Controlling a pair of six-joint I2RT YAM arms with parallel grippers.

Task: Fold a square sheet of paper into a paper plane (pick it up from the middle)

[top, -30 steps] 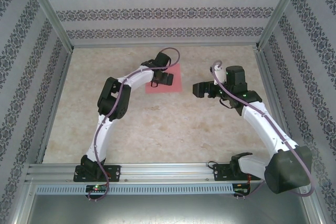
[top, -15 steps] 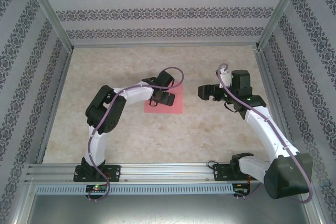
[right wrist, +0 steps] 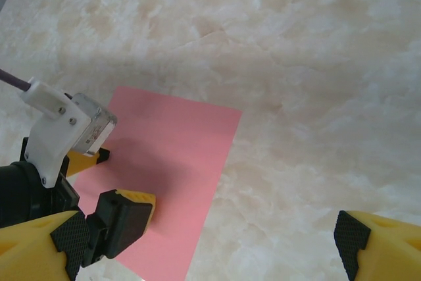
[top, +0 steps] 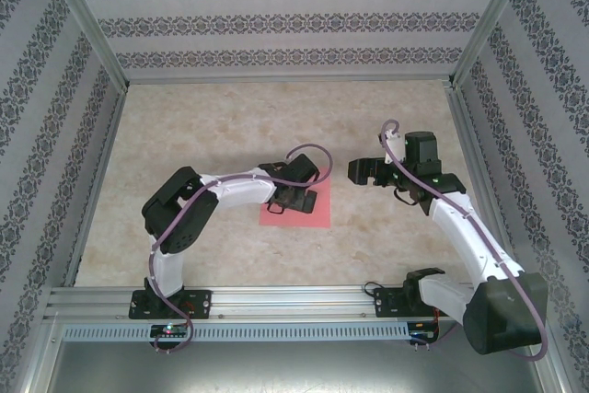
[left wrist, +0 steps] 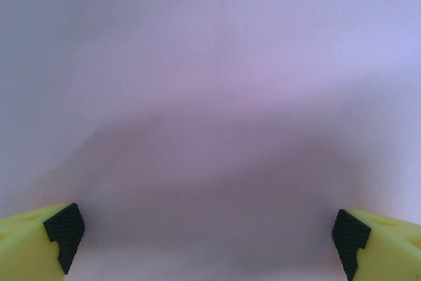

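The square sheet of paper, salmon-pink and unfolded, lies flat on the marble table just left of the middle. My left gripper stands over it, open, both fingertips down on the sheet. In the left wrist view the paper spreads wide between the spread yellow fingers. The right wrist view looks down on the sheet with the left gripper on its left part. My right gripper hovers open to the right of the sheet, nothing between its fingers.
Beige marble tabletop stretches behind and to both sides of the sheet. Patterned walls with metal posts close in the back and sides. The aluminium rail carrying the arm bases runs along the near edge.
The left gripper has drawn back toward the near edge and slightly right, and the pink sheet has slid along under it. The right gripper has drifted a little nearer too.
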